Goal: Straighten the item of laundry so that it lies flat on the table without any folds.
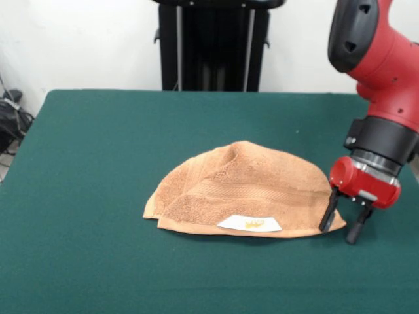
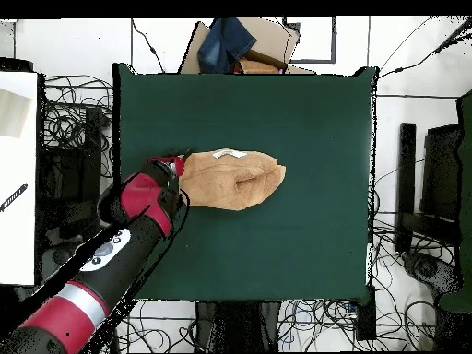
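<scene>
Pincer (image 1: 343,224) agape astride towel (image 1: 242,186) corner

wall (image 1: 85,39): white, plain | floor (image 2: 406,120): pale, strewn with black cables (image 2: 64,120)

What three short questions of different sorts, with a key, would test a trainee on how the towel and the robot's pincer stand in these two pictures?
1. True or false: the orange-tan terry towel lies fully flat on the dark green felt table.
2. Multiple choice: in the front view, the red and black pincer is at the towel's (a) left end, (b) right end, (c) middle.
3. Fill in: the white label with a yellow mark sits along the towel's ____ edge in the front view.

Key: 1. False, it is folded and humped. 2. b, its two fingers spread at that corner. 3. Near (bottom).
</scene>
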`<state>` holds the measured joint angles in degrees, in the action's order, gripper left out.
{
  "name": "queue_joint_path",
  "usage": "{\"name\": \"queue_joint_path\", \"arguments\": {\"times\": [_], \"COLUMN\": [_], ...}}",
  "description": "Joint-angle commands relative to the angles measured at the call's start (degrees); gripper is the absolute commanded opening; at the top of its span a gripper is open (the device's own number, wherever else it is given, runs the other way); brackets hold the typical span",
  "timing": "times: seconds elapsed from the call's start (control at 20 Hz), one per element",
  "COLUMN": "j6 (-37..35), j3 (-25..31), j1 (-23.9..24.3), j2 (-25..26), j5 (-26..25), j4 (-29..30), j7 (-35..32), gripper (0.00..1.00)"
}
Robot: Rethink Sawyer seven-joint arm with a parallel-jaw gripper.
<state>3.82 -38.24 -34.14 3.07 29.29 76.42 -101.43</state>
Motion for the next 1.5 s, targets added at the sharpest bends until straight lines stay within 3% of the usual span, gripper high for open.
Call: {"name": "queue_joint_path", "arguments": {"times": [0.05, 0.5, 0.7, 0.85, 1.05, 1.5], "j6": [1.46, -6.06, -15.24, -14.82, -22.65, -15.0], "j3": [12.7, 12.22, 8.55, 8.07, 7.46, 9.61], "j1": [2.45, 2.15, -0.14, -0.72, -0.47, -0.04], "j2": [3.39, 1.66, 2.35, 2.16, 2.32, 1.74], "j5": [-1.88, -0.98, 1.15, 1.4, 0.72, -0.19], "j4": [5.85, 5.69, 4.43, 4.89, 3.16, 4.97], "j7": [-12.51, -10.09, -10.68, -11.3, -10.95, -11.2], "gripper": [1.0, 1.0, 1.0, 1.0, 1.0, 1.0]}}
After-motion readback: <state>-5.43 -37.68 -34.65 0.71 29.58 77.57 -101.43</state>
